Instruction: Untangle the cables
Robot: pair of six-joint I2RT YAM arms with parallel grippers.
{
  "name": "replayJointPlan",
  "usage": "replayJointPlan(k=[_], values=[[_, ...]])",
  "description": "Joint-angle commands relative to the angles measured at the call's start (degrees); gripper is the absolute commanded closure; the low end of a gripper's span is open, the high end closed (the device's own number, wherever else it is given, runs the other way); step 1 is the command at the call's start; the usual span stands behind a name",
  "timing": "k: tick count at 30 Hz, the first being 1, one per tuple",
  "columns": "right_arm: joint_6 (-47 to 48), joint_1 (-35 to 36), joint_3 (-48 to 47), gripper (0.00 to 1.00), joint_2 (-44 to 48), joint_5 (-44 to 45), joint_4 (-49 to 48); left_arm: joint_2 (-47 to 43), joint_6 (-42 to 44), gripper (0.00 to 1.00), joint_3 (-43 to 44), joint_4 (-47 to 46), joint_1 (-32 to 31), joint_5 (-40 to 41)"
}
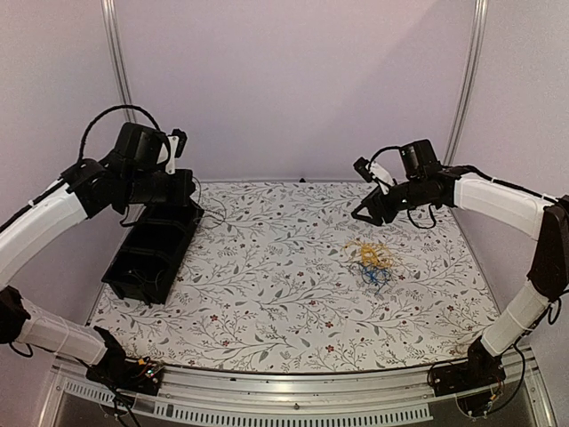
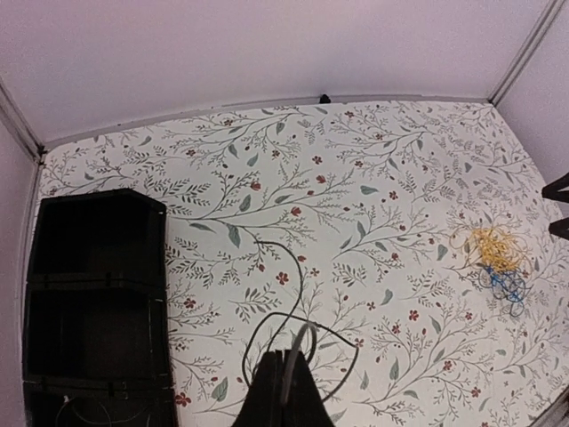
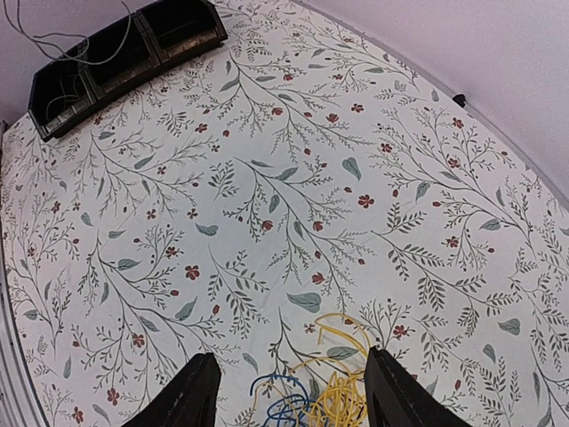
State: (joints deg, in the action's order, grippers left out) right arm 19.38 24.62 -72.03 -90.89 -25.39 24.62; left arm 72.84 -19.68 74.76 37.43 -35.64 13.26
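Note:
The cables [image 1: 373, 261] lie as a small yellow and blue tangle on the floral table at the right, also seen in the left wrist view [image 2: 496, 258]. My right gripper [image 1: 362, 213] hovers just behind them. In its own view it [image 3: 292, 356] stands open, with the cables [image 3: 329, 396] on the table below the gap between its fingers. My left gripper [image 1: 189, 194] is raised over the far end of the black bin. It [image 2: 286, 358] is shut on a thin dark cable [image 2: 267, 245] that loops down from its tips, with a pale strand beside it.
A long black bin [image 1: 151, 253] with three compartments stands at the table's left edge, also seen from both wrists [image 2: 93, 294] [image 3: 124, 53]. Thin wires lie in its front compartment. Pale walls close in the back and both sides.

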Motion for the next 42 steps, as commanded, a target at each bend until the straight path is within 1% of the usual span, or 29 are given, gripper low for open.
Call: replayJointPlan(k=[1, 6, 10, 14, 19, 24, 26, 34, 42], values=[[1.01, 0.08, -2.73, 0.40, -1.80, 0.04, -0.01, -5.58, -9.29, 1.00, -3.69, 10.48, 2.11, 3.67], [-0.60, 0.08, -3.29, 0.40, -2.74, -2.34, 0.31, -8.08, -17.79, 1.00, -6.73, 20.01, 4.39, 3.40], [-1.00, 0.09, -3.62, 0.40, -3.52, -2.47, 0.30, -8.48, -22.12, 1.00, -7.19, 26.86, 6.25, 4.23], [-1.60, 0.08, -3.59, 0.40, -3.98, -2.65, -0.09, -10.25, -27.04, 1.00, -8.58, 31.77, 8.95, 5.04], [-2.19, 0.08, -2.98, 0.40, -4.51, -2.82, -0.25, -10.91, -29.43, 1.00, -8.86, 36.75, 14.21, 6.97], [-2.15, 0.11, -2.17, 0.40, -4.15, -2.91, -0.43, -11.32, -29.07, 1.00, -9.11, 39.85, 19.07, 9.65], [-2.15, 0.09, -1.74, 0.40, -3.91, -2.85, -0.68, -11.34, -28.18, 1.00, -9.88, 38.89, 21.11, 10.05], [-2.09, 0.09, -1.22, 0.40, -3.60, -2.61, -0.97, -8.03, -21.25, 1.00, -14.03, 27.46, 27.80, 9.37], [-1.50, 0.08, 0.50, 0.40, -2.85, -1.60, -1.21, -1.39, -15.64, 1.00, -16.93, 15.46, 30.93, 7.31]])
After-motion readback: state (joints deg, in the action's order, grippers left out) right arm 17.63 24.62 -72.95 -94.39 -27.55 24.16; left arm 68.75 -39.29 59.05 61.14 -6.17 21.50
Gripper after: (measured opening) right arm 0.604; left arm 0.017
